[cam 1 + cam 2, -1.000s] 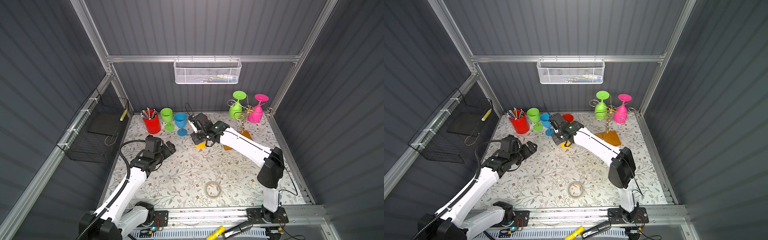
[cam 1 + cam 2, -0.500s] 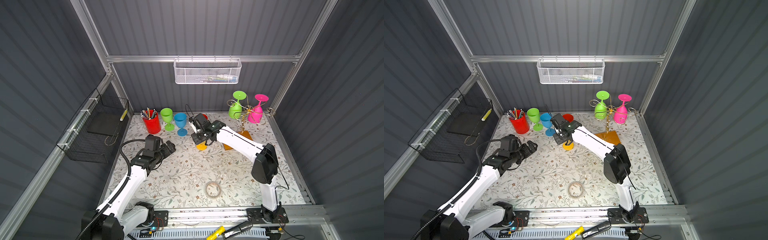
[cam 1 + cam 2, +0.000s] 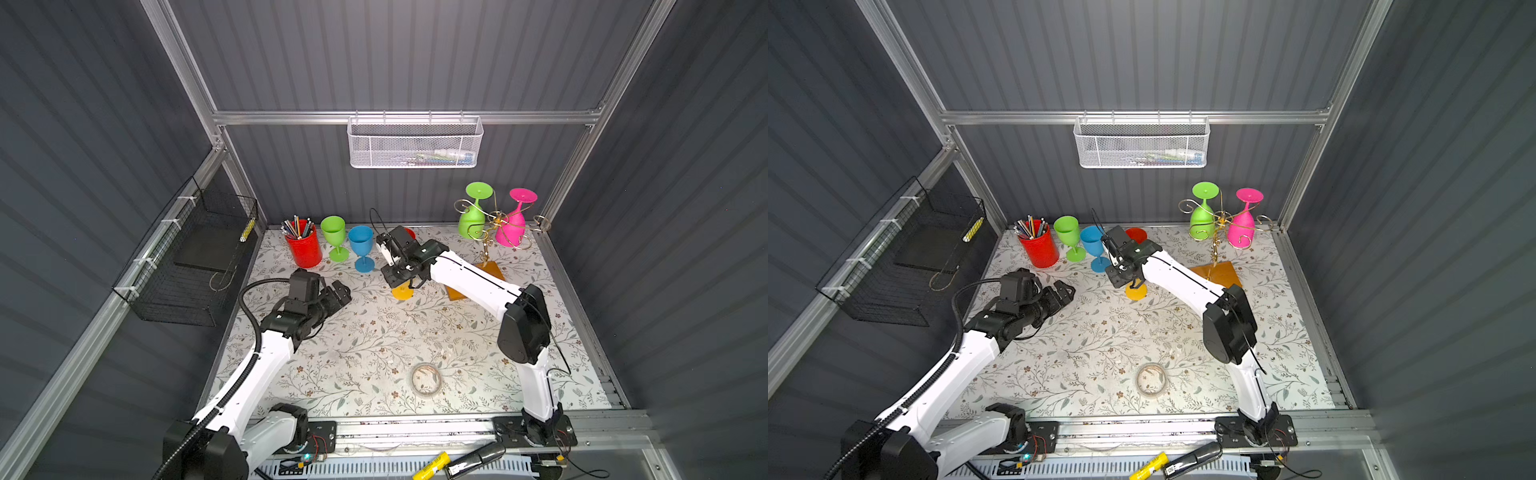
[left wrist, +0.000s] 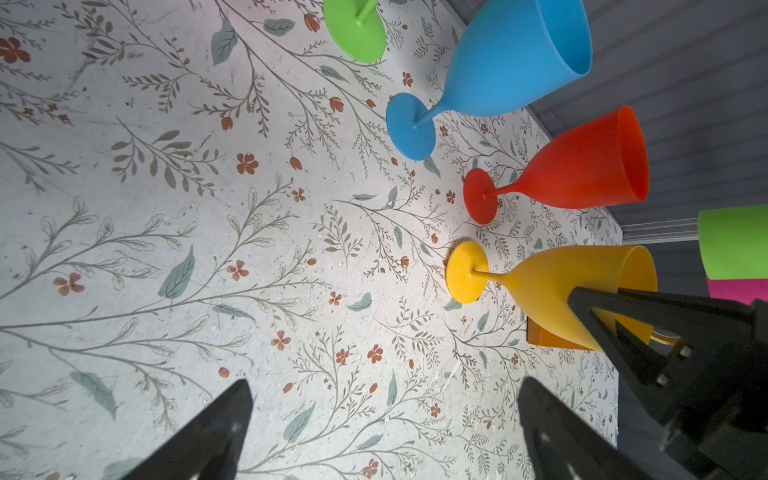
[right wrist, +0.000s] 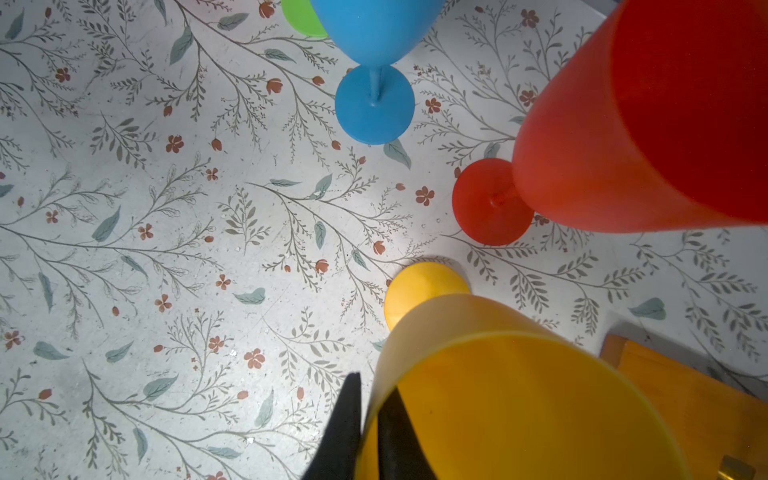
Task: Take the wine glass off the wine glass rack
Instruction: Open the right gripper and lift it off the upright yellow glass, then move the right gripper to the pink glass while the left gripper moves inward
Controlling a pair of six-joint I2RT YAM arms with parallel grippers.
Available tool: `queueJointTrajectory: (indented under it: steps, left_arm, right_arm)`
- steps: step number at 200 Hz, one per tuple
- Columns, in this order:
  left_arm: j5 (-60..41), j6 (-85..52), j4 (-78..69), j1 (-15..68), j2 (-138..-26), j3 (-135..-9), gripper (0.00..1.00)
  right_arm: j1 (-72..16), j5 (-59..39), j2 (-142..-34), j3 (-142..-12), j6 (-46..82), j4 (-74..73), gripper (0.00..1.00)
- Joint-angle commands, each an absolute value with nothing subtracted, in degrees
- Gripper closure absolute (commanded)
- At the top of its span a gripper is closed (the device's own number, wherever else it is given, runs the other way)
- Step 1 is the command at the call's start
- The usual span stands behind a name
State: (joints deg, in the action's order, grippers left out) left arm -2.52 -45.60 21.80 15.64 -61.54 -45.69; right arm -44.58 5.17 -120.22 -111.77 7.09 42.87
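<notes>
Just lowered onto the table point(image 3: 374, 340), off the wine glass rack point(image 3: 1216, 272), the yellow glass point(image 4: 544, 286) had the right gripper point(image 5: 371, 386) narrow astride its rim.

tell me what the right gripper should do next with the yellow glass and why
Probably open the right gripper wide to let go. The yellow glass is off the rack and stands upright, its foot seemingly resting on the table, while the fingers sit tight on either side of its rim.
</notes>
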Motion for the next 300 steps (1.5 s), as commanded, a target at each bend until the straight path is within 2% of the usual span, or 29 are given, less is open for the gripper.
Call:
queueJointTrajectory:
  steps: [1,12,25,44,109,173,222,242,269,300]
  left_arm:
    - [-3.16,-45.44,21.41,15.21,-60.92,-46.85,0.0]
    - [-3.08,-45.44,21.58,15.2,-60.58,-46.85,0.0]
    - [-3.03,-45.44,21.89,15.21,-60.13,-47.11,0.0]
    - [-2.69,-45.15,22.52,15.21,-59.4,-47.5,0.0]
    - [-1.93,-44.04,24.68,15.18,-55.92,-48.26,0.0]
    - [-3.61,-41.46,25.58,15.18,-52.79,-49.85,0.0]
    - [-9.01,-35.98,24.39,15.38,-55.09,-56.59,0.0]
    - [-9.01,-32.37,24.58,17.76,-57.55,-60.9,0.0]
    - [-1.64,-25.68,25.87,27.44,-61.2,-67.67,0.0]
    - [-7.52,-21.89,24.2,30.48,-67.03,-72.6,0.0]
  right_arm:
    - [-44.38,4.9,-120.5,-113.44,6.79,43.67,0.8]
    - [-44.44,5.01,-120.31,-113.71,6.82,43.94,0.75]
    - [-44.55,5.2,-119.61,-114.08,6.81,44.53,0.64]
    - [-45.07,5.69,-117.92,-113.89,6.52,44.81,0.54]
    - [-47.1,6.11,-108.17,-110.1,6.31,41.89,0.36]
    - [-49.66,8.02,-95.78,-106.57,6.79,39.82,0.33]
    - [-49.04,15.81,-81.95,-102.37,6.99,39.29,0.33]
    - [-45.39,15.34,-77.97,-101.58,9.36,40.72,0.34]
    - [-38.97,13.09,-73.21,-99.8,12.59,41.56,0.35]
    - [-29.93,9.58,-70.0,-98.28,16.0,41.92,0.34]
